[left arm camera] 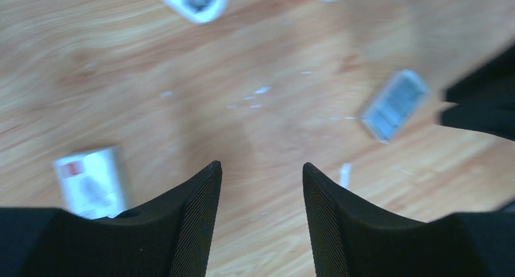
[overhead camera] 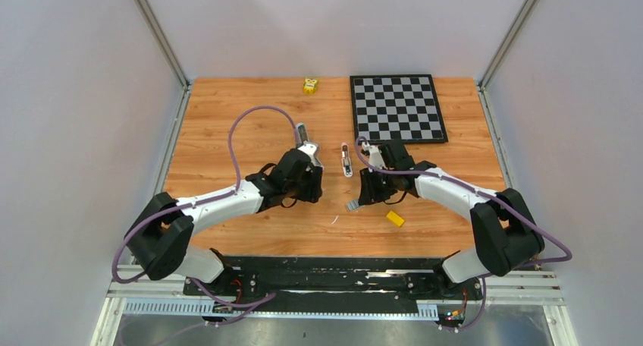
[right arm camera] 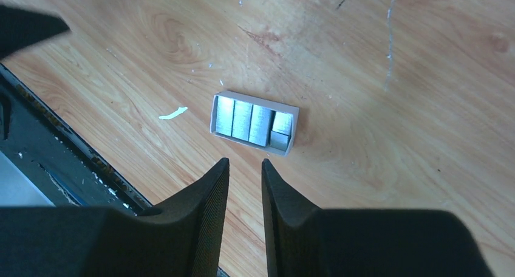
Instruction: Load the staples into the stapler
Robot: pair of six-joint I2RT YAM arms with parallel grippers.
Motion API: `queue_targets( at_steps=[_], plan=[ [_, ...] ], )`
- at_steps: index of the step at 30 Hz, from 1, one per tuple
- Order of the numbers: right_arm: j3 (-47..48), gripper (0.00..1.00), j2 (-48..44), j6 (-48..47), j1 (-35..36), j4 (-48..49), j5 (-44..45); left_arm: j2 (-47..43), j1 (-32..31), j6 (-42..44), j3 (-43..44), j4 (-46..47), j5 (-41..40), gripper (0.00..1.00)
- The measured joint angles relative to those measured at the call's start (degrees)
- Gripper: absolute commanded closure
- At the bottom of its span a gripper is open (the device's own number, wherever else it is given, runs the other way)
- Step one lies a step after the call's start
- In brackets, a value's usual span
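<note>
The staples (right arm camera: 252, 122) are several silvery ridged blocks lying in a small white tray (right arm camera: 255, 99), which also shows as a blurred tray (left arm camera: 395, 104) and as a small tray (overhead camera: 353, 205) from above. My right gripper (right arm camera: 245, 163) hangs over bare wood just short of the tray, jaws slightly apart with nothing between them. My left gripper (left arm camera: 261, 165) is open and empty over the wood, left of the tray. Two slim pale pieces lie beyond the grippers: one (overhead camera: 304, 137) by the left wrist and one with a red mark (overhead camera: 346, 160). I cannot tell which is the stapler.
A chessboard (overhead camera: 396, 107) lies at the back right and a small yellow toy (overhead camera: 309, 86) at the back edge. A yellow block (overhead camera: 395, 218) sits near the right arm. A small box with a red label (left arm camera: 91, 180) lies by my left finger. The black rail (right arm camera: 48, 149) borders the near edge.
</note>
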Motion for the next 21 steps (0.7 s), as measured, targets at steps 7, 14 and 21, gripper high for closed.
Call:
queue_targets(
  at_steps=[7,14,21],
  plan=[
    [-1.4,0.70,0.0,1.5,-0.1,3.3,-1.8,3.7,-4.0,-3.8,-0.4,11.9,10.1,0.51],
    [-1.4,0.66,1.4,1.7,-0.1,5.6,-2.5,7.5,-4.1,-7.9,-3.9,24.6,14.6,0.51],
    [-1.4,0.64,2.6,1.7,-0.1,6.1,-2.5,12.1,-4.1,-10.1,-4.5,30.9,17.1,0.52]
  ],
)
